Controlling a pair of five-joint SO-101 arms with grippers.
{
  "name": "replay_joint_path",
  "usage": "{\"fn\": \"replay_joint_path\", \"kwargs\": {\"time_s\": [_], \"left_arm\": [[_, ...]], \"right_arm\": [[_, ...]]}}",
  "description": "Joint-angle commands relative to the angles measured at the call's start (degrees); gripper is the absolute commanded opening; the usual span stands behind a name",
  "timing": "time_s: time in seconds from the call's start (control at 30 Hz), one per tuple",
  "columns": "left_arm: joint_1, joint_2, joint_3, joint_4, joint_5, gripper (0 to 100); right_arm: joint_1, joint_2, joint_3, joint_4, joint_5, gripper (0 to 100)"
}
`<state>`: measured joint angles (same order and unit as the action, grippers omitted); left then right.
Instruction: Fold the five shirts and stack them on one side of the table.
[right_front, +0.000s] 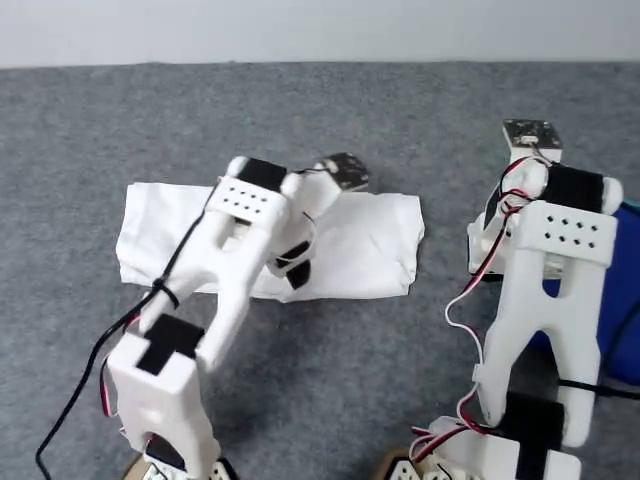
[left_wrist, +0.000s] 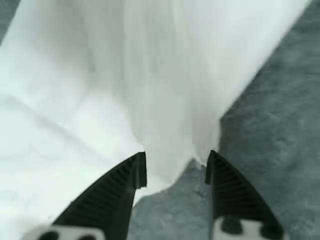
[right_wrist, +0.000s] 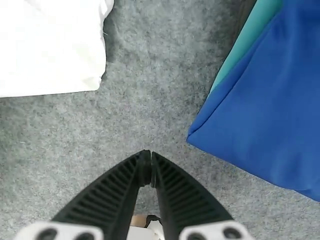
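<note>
Centrally in the high view, the white shirt (right_front: 370, 250) lies on the grey surface (right_front: 330, 130). Left claw (left_wrist: 175, 170): fingers apart, straddling the shirt's edge. Right claw (right_wrist: 151, 167): fingers together, above the surface between the white shirt and the blue shirt (right_wrist: 270, 110) at right edge, teal shirt (right_wrist: 240, 45) alongside.

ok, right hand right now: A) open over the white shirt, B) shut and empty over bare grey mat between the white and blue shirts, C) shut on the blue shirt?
B: the right hand is closed with nothing in it, over the grey mat, with the white shirt and the blue shirt off to either side.
</note>
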<state>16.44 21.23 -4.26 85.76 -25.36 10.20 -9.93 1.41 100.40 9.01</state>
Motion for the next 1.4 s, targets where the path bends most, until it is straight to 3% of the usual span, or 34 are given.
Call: {"fn": "replay_joint_path", "kwargs": {"time_s": [0.0, 0.4, 0.7, 0.83, 1.0, 1.17, 1.37], "left_arm": [[-1.7, 2.1, -0.2, -3.5, -0.6, 19], [-2.8, 6.9, -1.7, -5.8, -0.4, 13], [-4.0, -2.5, -10.4, 4.6, 2.5, 14], [-9.8, -6.3, -12.9, 7.5, 7.0, 18], [-22.3, -6.9, -13.1, 7.2, 14.0, 23], [-33.2, -3.2, -13.1, 3.3, 14.3, 26], [-40.7, 4.0, -16.4, -0.2, 14.3, 28]], "right_arm": [[0.3, -2.6, -2.6, 2.2, 0.7, 0.9], [0.6, -2.7, -2.6, 2.2, 0.6, 0.9], [0.2, -2.9, -2.6, 2.2, 0.4, 0.9], [0.2, -4.4, -2.5, 2.4, 0.4, 0.9], [0.5, -6.5, -2.2, 2.4, 0.4, 0.9], [0.2, -8.7, 3.6, 2.3, 0.5, 0.9], [0.3, -13.2, 9.9, 2.1, 0.7, 0.9]]}}
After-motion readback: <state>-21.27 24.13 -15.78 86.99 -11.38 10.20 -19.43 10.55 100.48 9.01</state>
